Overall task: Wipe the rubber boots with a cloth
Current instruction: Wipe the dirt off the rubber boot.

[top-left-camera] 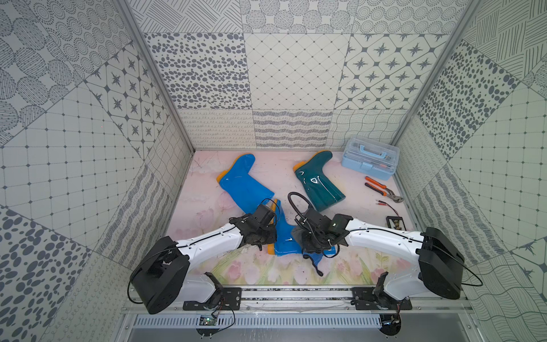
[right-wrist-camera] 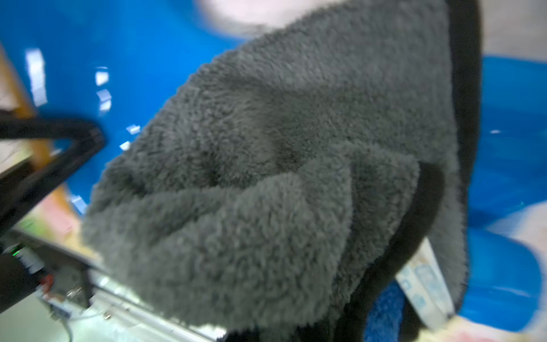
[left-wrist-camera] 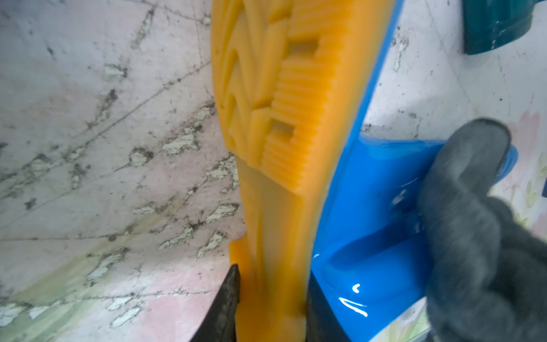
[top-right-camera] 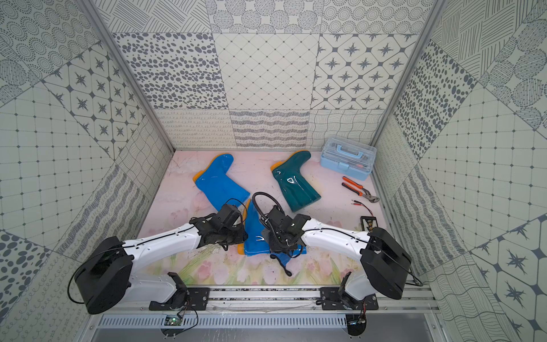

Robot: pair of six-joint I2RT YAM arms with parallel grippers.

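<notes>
A bright blue rubber boot lies on its side at the front middle of the floor, between my two arms. My left gripper is shut on the heel end of its orange sole. My right gripper is shut on the dark grey cloth, which presses on the boot's glossy shaft. The cloth hides those jaws. Its blue edge and black loop trail toward the front. A second blue boot lies at the back left. The teal-green boot lies at the back right.
A light blue plastic toolbox stands in the back right corner. Orange-handled pliers and a small black box with red-tipped leads lie along the right wall. Patterned walls close in three sides of the floral mat.
</notes>
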